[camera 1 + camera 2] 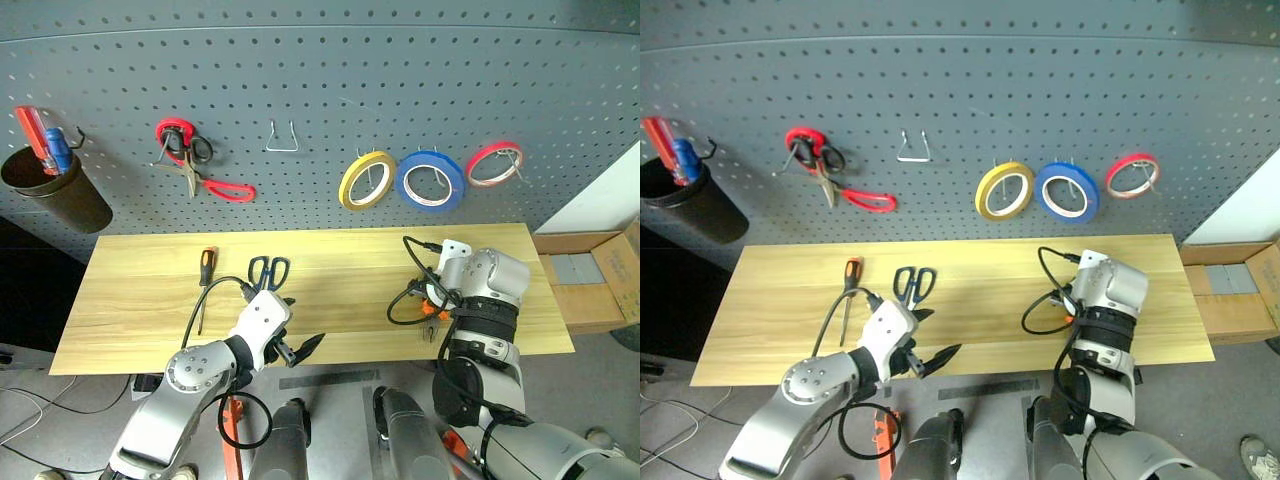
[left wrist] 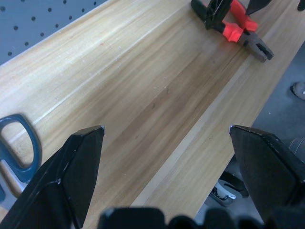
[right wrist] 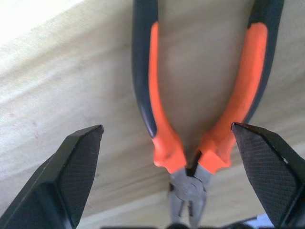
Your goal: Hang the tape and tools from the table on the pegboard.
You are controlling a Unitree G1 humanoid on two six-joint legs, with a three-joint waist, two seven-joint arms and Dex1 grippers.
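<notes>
The orange-and-black pliers (image 3: 162, 138) lie on the pale wood table (image 1: 340, 270) near its front right, nose toward the front edge. My right gripper (image 3: 167, 125) points down over them, open, with one finger to each side of the handles and no contact. The dark-handled scissors (image 1: 268, 272) and the slim screwdriver (image 1: 205, 270) lie left of centre. My left gripper (image 1: 300, 350) hovers open and empty at the front edge, just in front of the scissors. The yellow tape (image 1: 366, 180) hangs on a hook of the grey pegboard (image 1: 330, 80).
On the pegboard hang a blue ring (image 1: 430, 180), a red ring (image 1: 494, 163), red-handled scissors (image 1: 205, 170) and a bare wire hook (image 1: 281, 140). A black cup (image 1: 55, 190) with screwdrivers hangs at far left. An open cardboard box (image 1: 585, 285) sits past the table's right end.
</notes>
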